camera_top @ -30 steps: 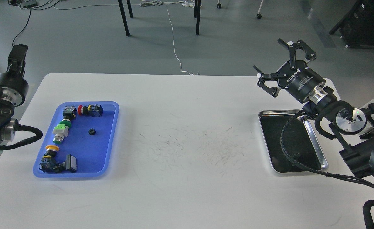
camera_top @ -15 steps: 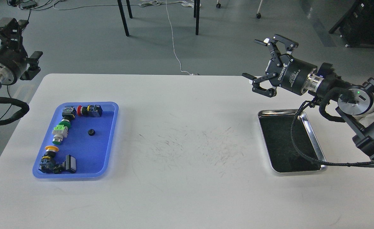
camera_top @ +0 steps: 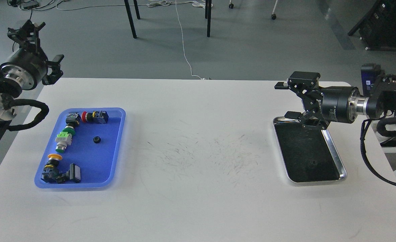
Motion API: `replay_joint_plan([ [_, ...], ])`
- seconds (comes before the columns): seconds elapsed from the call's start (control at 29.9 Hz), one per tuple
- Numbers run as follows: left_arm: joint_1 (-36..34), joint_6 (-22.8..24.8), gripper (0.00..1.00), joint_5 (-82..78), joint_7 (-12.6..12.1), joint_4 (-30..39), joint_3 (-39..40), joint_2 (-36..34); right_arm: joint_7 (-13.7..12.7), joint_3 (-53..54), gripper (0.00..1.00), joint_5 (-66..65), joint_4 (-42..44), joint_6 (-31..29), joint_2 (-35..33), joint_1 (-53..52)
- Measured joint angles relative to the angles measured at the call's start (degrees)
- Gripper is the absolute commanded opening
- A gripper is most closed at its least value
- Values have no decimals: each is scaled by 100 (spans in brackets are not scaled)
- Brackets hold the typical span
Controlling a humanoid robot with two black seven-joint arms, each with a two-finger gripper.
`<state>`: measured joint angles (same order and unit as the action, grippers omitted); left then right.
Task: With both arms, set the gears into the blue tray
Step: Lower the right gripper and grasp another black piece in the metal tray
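One small black gear (camera_top: 97, 139) lies on the floor of the blue tray (camera_top: 93, 164) at the left of the table. A second small dark gear (camera_top: 313, 163) shows faintly on the dark floor of the silver tray. My left gripper (camera_top: 42, 45) hovers open beyond the table's far left corner, well behind the blue tray, holding nothing. My right gripper (camera_top: 283, 100) points left and slants down, high above the table near the silver tray's far left corner. Its fingers are open and empty.
Several coloured push-button switches (camera_top: 64, 139) line the blue tray's left and far sides. The shiny silver tray (camera_top: 343, 171) sits at the table's right. The white table (camera_top: 198, 151) shows scuff marks in the middle. Chair legs and cables are on the floor behind.
My right gripper has swung down and turned to slant downward, still high above the table near the silver tray's far left corner. My left gripper has shifted right, closer to the table corner.
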<state>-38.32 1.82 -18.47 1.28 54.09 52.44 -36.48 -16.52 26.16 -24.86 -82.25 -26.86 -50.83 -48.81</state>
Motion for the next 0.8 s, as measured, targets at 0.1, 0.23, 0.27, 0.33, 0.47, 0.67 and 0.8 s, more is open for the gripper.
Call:
replay_joint_plan([
  [0.1,55,13,98,4,34,6,-13,2,0,-322,98,-519,-139,-11,-292,0],
  [0.23,122,13,98,-10,69,7,-52,25,-1,-525,98,-1186,-174,-41,-592,0],
  [0.27,127,13,98,-20,71,7,-58,25,-9,-542,98,-1352,-182,-56,-660,0],
  [0.33,130,13,98,-46,73,7,-70,22,-33,-555,98,-1673,-192,-92,-796,-4],
  [0.47,131,13,98,-60,74,12,-75,4,-117,-578,98,-2298,-193,-112,-898,-63],
  [0.67,132,12,98,-68,82,17,-92,-9,-226,-1052,98,-2981,-178,-116,-679,-210],
  [0.8,132,12,98,-69,105,57,-94,-9,-229,-1620,98,-3038,-148,-115,-636,-402],
])
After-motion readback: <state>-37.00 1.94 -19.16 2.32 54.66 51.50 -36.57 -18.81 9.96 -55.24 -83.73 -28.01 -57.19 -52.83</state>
